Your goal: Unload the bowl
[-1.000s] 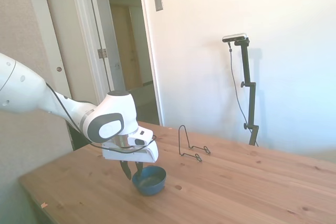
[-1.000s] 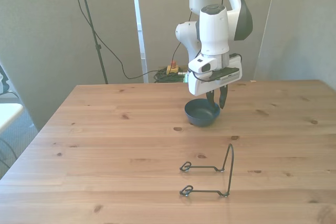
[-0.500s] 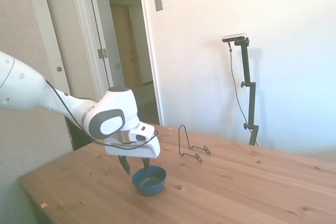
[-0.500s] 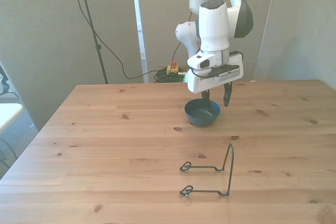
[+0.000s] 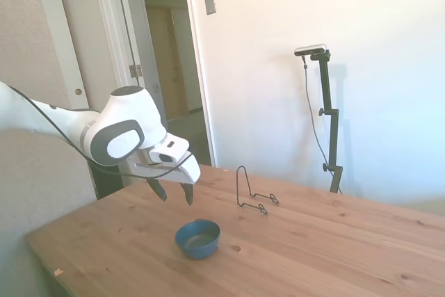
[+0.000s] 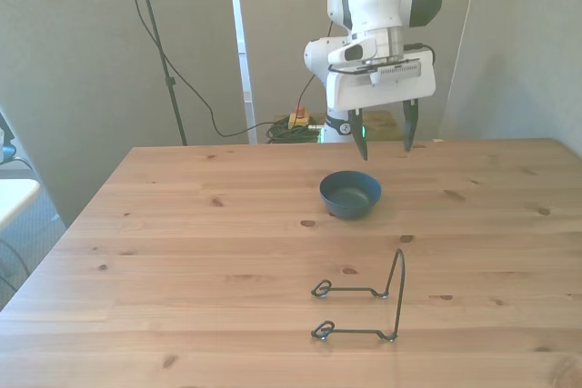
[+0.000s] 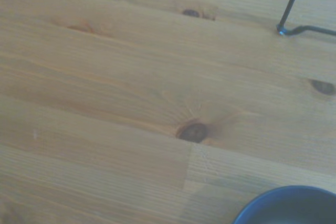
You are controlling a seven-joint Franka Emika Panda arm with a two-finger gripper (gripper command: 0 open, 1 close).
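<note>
Sitting below claw [image 6: 384,142]: bowl [image 6: 350,194]

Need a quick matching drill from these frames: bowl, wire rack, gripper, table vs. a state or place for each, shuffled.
Things:
1. bowl
2. wire rack
3. gripper
4. table

States or places:
A. open, in the air above the bowl, holding nothing
B. pale wood with dark knots, carrying both objects
C. dark blue, upright on the wood, touched by nothing
D. thin black wire, empty, nearer the camera than the bowl in the front view

Pairs: 1-C, 2-D, 3-A, 4-B
</note>
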